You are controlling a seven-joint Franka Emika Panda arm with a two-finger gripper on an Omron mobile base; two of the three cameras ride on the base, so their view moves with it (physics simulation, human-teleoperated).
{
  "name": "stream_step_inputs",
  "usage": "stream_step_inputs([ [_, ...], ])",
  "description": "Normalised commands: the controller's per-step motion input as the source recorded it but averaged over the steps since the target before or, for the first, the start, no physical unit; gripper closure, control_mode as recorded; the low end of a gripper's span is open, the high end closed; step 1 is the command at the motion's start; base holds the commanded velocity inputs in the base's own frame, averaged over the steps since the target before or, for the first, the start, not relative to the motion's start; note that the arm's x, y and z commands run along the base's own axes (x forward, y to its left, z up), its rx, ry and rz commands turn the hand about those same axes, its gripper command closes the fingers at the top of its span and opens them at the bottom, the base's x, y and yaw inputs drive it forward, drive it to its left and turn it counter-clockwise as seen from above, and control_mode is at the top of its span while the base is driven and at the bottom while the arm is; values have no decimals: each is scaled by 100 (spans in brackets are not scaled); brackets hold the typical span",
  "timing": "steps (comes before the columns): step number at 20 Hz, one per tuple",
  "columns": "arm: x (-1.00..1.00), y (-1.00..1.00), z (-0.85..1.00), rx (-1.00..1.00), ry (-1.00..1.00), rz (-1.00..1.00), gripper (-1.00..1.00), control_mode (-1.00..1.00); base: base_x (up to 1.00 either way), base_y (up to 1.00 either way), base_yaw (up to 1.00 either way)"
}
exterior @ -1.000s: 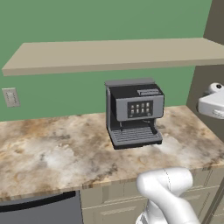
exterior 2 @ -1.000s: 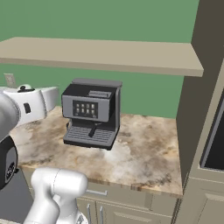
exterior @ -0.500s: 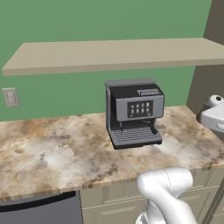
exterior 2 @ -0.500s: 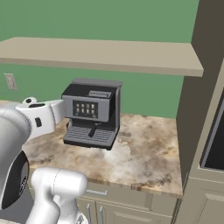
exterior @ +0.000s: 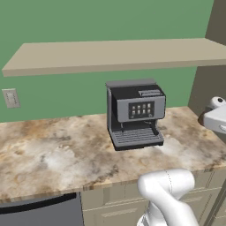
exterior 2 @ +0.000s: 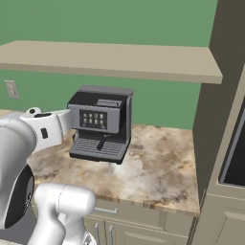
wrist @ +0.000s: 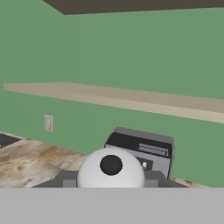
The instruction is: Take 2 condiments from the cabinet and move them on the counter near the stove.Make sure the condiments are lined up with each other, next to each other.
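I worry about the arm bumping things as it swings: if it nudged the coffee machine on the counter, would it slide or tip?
The coffee machine looks boxy, with a broad flat base on the level counter, so it would more likely resist or slide than tip. Its bulk suggests it is heavy. A push high on its body could probably rock it.

A green wall (wrist: pixel 131 52) takes up most of the frame. Across it runs a long, thin tan shelf (wrist: pixel 131 101), seen slightly from above and slanting down toward the right. A pale wall outlet (wrist: pixel 48 123) sits on the wall under the shelf's left part. Lower down, a dark grey coffee machine (wrist: pixel 144 151) stands on the marbled brown counter (wrist: pixel 30 159), which stretches off to the left. A dark band (wrist: pixel 131 5) crosses the top edge.
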Motion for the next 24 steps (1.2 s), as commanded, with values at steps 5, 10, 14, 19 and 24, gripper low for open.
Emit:
stream_step_inputs([
  [5, 0, 0, 0, 0, 0, 0, 100, -100, 0, 0, 0],
  [10, -1, 0, 0, 0, 0, 0, 100, 100, -7, 2, 1],
  [14, 0, 0, 0, 0, 0, 0, 100, 100, -57, 43, 13],
  [19, 0, 0, 0, 0, 0, 0, 100, 100, -84, 87, 41],
  [24, 0, 0, 0, 0, 0, 0, 100, 100, -68, 97, 80],
])
